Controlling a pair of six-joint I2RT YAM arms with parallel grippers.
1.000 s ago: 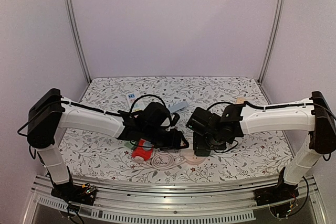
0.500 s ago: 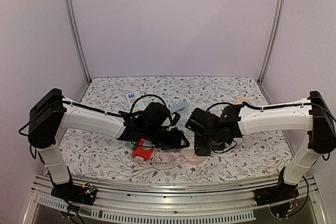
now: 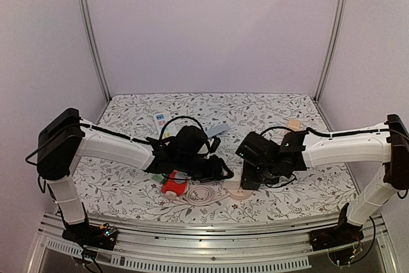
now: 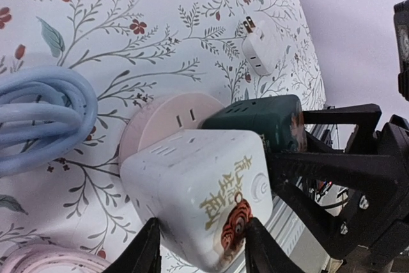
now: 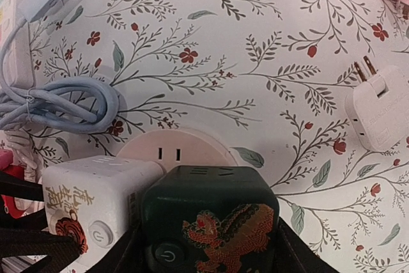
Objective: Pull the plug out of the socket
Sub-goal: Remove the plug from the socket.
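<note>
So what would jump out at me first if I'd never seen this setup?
Two arms meet low over the flowery table: the left claw is part open at a white cube with a tiger drawing, and the right claw grips a dark green cube right beside it. Both cubes sit on a round pink socket. A loose white plug lies apart, prongs bare.

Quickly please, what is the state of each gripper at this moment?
Left gripper: part open at the white cube plug.
Right gripper: closed on the dark green cube plug.
</note>
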